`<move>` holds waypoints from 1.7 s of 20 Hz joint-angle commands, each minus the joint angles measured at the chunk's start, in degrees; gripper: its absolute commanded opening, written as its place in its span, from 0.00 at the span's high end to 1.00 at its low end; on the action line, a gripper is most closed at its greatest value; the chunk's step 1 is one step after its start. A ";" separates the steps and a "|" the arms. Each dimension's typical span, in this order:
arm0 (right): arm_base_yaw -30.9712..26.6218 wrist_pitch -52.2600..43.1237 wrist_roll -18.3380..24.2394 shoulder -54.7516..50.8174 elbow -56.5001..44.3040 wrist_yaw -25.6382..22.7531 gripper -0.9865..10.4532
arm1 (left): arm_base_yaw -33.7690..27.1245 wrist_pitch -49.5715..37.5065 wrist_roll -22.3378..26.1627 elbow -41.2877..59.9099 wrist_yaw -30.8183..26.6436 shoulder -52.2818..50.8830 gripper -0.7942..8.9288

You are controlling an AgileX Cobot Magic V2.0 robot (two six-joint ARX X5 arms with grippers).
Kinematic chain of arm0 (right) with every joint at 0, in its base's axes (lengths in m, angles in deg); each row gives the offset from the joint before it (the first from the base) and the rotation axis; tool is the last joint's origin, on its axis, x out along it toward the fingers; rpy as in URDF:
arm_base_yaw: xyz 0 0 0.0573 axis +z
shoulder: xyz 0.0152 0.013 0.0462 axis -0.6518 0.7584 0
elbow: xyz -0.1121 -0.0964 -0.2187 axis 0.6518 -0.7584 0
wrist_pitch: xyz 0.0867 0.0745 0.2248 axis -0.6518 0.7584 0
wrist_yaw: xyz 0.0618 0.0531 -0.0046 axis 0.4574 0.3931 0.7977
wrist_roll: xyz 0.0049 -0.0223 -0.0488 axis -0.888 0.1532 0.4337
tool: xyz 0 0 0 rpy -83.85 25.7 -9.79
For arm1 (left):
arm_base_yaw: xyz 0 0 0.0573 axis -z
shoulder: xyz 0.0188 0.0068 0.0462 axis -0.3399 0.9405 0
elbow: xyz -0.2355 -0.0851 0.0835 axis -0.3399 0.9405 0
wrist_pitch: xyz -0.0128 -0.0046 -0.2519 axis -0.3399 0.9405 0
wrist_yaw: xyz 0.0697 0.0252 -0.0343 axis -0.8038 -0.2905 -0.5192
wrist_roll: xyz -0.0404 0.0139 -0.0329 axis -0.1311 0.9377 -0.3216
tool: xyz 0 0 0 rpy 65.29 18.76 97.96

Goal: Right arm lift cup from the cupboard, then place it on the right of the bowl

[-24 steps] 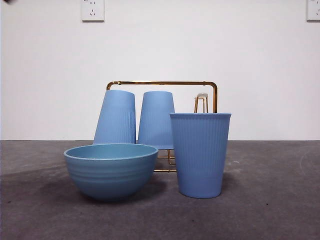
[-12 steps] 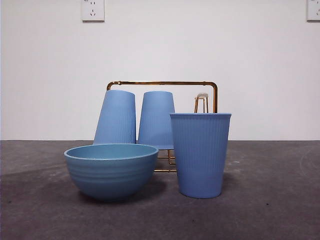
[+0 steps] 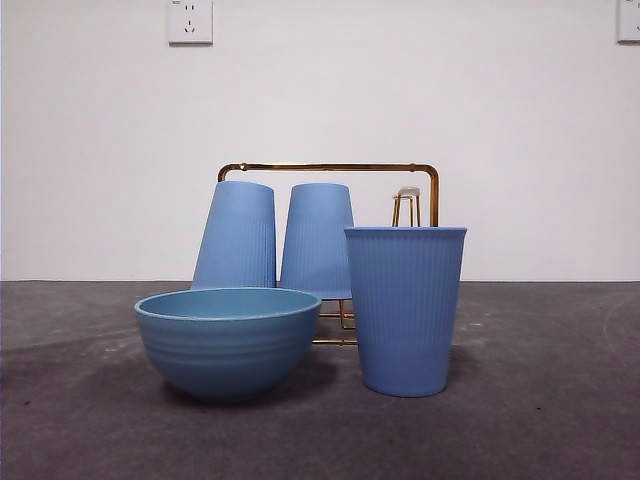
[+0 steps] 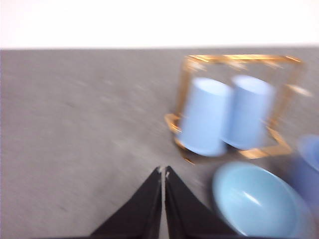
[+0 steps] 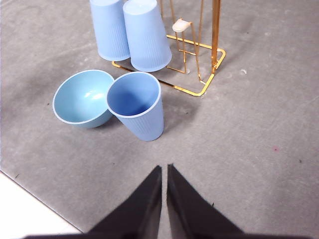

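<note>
Nearest in the front view, the bowl [image 3: 228,342] was seen resting on the grey counter [image 3: 540,420], with the cup [image 3: 405,310] stood upright and mouth-up just beside it at its 3 o'clock, on the counter and clear of the rack. A narrow gap was visible between the two in the front view, while in the right wrist view the cup's rim appeared to meet the bowl's edge, so actual contact could not be judged. Behind them, at about the bowl's 12 to 1 o'clock, the cupboard [image 3: 330,167] was seen, with two further cups [image 3: 237,235] [image 3: 316,240] hung upside down on its pegs, side by side. One peg [image 3: 405,203] was left bare, behind the standing cup. Farthest back, a white wall with a socket [image 3: 190,20] was seen. Neither arm was visible in the front view. In the right wrist view, the right gripper [image 5: 164,172] was held above bare counter, well apart from the cup [image 5: 136,105], its fingers brought together and grasping nothing. In the blurred left wrist view, the left gripper [image 4: 162,173] was likewise seen with fingers pressed together on nothing, near the bowl [image 4: 259,201].
</note>
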 commanded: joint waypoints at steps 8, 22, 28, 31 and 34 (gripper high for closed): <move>0.20 -0.39 0.44 0.37 1.01 -0.02 0.90 | -22.43 -21.66 4.98 33.51 9.27 -16.94 0.91; 0.20 -0.50 0.46 0.39 1.03 -0.04 0.90 | -24.37 -21.68 5.29 34.29 11.72 -18.73 0.91; -4.09 -4.02 3.52 -1.90 -0.83 -7.80 0.90 | -24.37 -21.68 5.29 34.29 11.69 -18.73 0.91; -9.05 -17.62 7.58 -7.85 -11.98 -15.54 0.90 | -24.37 -21.68 5.29 34.29 11.72 -18.73 0.91; -12.57 -34.01 9.29 -16.87 -28.68 -16.13 0.90 | -24.37 -21.68 5.29 34.29 11.72 -18.73 0.91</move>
